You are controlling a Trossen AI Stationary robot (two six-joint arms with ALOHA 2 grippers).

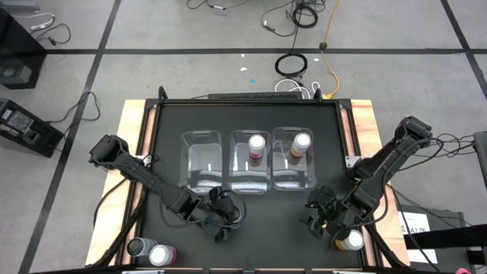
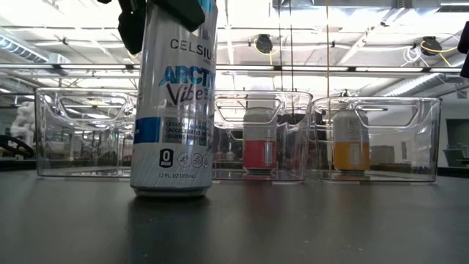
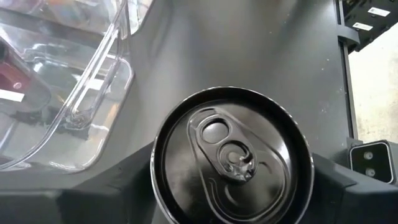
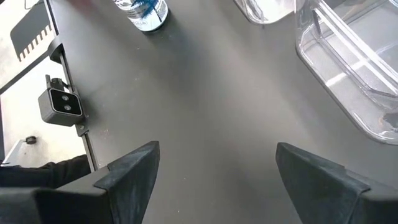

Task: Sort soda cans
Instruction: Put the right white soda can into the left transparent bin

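Observation:
A can [image 2: 174, 103] with a silver-white, blue-printed body and a dark top [image 3: 231, 158] stands near the table's near edge, in front of the gap between the left and middle bins. My left gripper [image 1: 222, 209] is over it, shut on it. My right gripper [image 4: 214, 180] hovers open above bare table [image 1: 319, 209], near the right bin. A pink can [image 1: 256, 144] stands in the middle bin and an orange can [image 1: 300, 143] in the right bin. A dark grey can [image 1: 139, 247], a pink can [image 1: 162, 255] and an orange can [image 1: 350, 241] stand at the near corners. My left gripper comes from above, pointing down, and pinches the can between its two fingers [image 3: 124, 180] at the upper end of its wall, just below the top rim [image 3: 158, 143]. The can is upright, and its base [image 2: 172, 192] looks set on the table.
Three clear plastic bins stand in a row mid-table: left [image 1: 202, 161] with no can in it, middle [image 1: 251, 171], right [image 1: 293, 173]. A small camera [image 4: 60, 104] sits at the table's near edge. Wooden rails flank the black mat [image 1: 251, 228].

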